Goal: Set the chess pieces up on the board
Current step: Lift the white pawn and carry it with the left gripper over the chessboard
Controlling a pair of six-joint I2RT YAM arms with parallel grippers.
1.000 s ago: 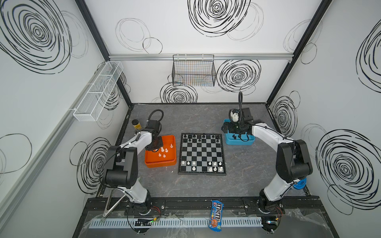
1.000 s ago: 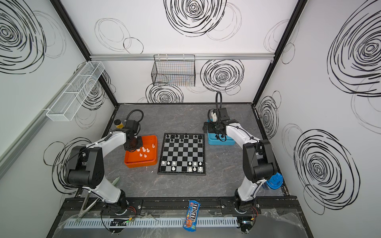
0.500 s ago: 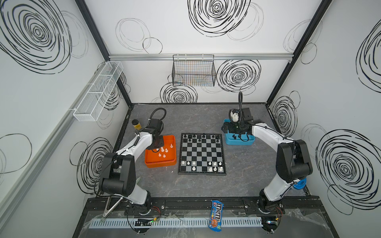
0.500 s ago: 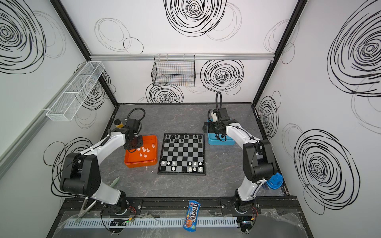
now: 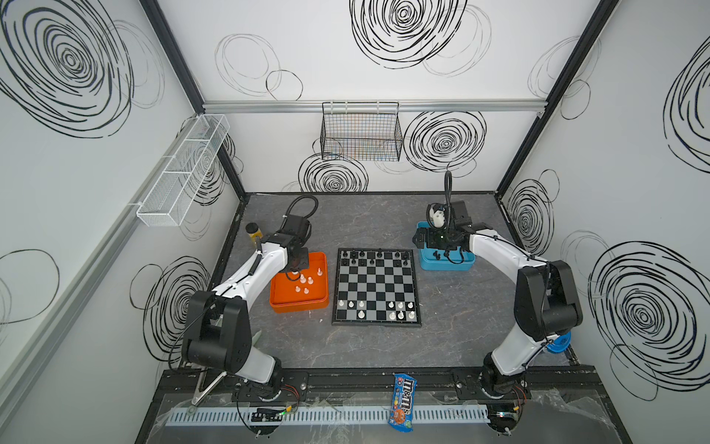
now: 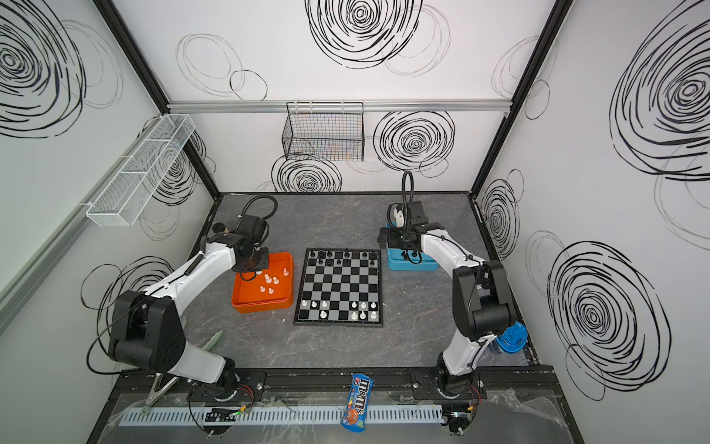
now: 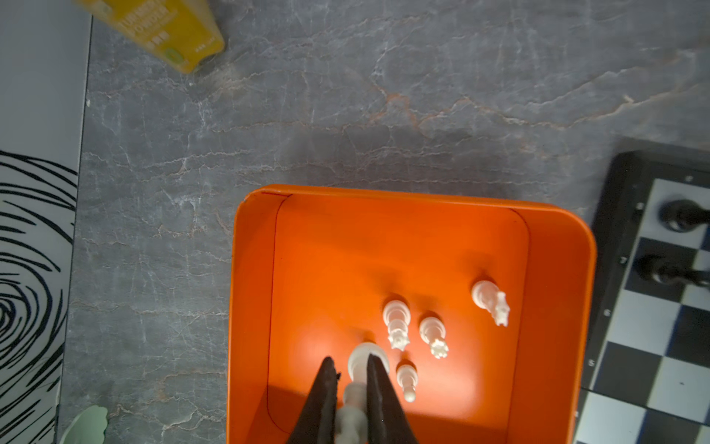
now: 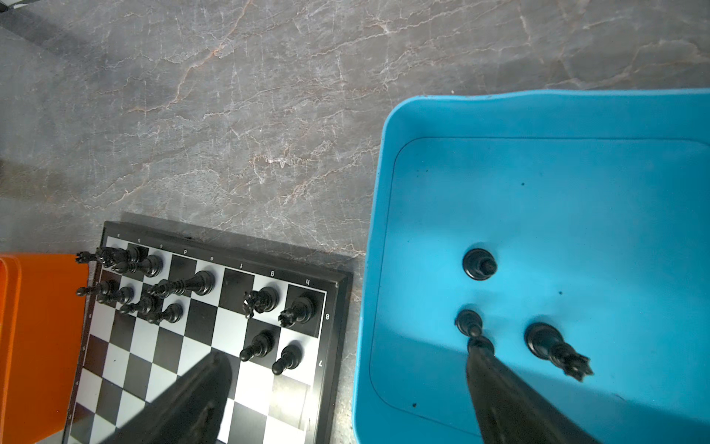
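The board point(image 5: 375, 286) point(image 6: 338, 286) lies mid-table. Several black chess pieces point(image 5: 369, 255) stand on its far rows and several white ones point(image 5: 395, 309) on its near rows. Left of it, the orange tray point(image 5: 299, 307) point(image 7: 557, 269) holds several white pieces point(image 7: 397, 326). My left gripper point(image 7: 351, 371) point(image 5: 294, 273) reaches into that tray, shut on a white piece point(image 7: 361, 357). On the right, the blue tray point(image 5: 445, 266) point(image 8: 538, 115) holds four black pieces point(image 8: 478, 263). My right gripper point(image 8: 349, 351) point(image 5: 430, 246) hangs open over that tray's board-side wall, one fingertip by a black pawn point(image 8: 468, 323).
A yellow jar point(image 5: 253, 230) point(image 7: 161, 23) stands behind the orange tray near the left wall. An M&M's bag point(image 5: 403, 399) lies on the front rail. A blue object point(image 5: 559, 342) sits by the right arm's base, a pale green one point(image 6: 213, 340) by the left arm's base.
The left arm's elbow has swung toward the front, while its gripper stays shut in the orange tray. The right arm has not moved.
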